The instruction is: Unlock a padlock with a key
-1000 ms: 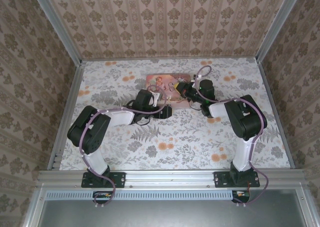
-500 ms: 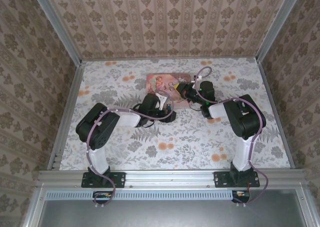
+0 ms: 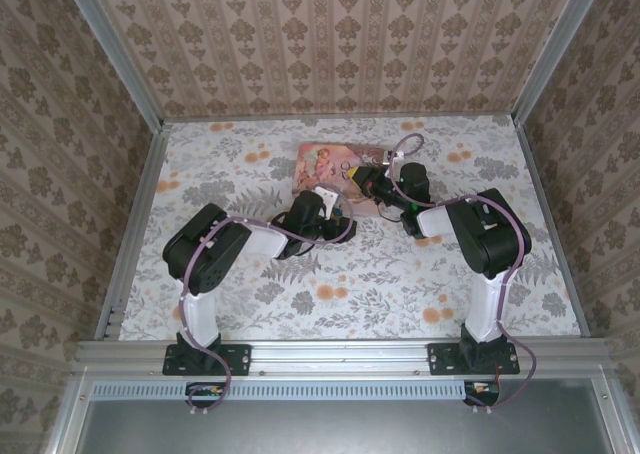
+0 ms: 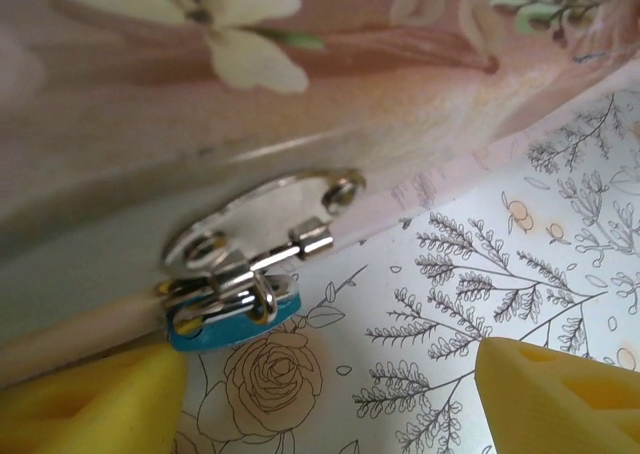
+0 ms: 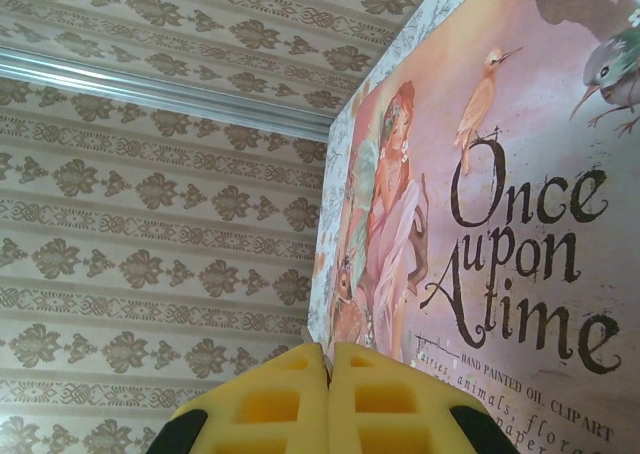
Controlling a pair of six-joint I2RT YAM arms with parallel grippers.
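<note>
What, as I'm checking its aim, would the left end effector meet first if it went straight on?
Probably the padlock at the pink tin's clasp, just ahead of the left end effector's finger on the picture's left. The open gap faces the tin's side; depth is unclear.

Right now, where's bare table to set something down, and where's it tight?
Bare: the near strip of table between the two arm bases, the far-left corner left of the tin, and the far-right corner. Crowded: the tin's near edge, where the left gripper, the right gripper and the padlock bunch together.
</note>
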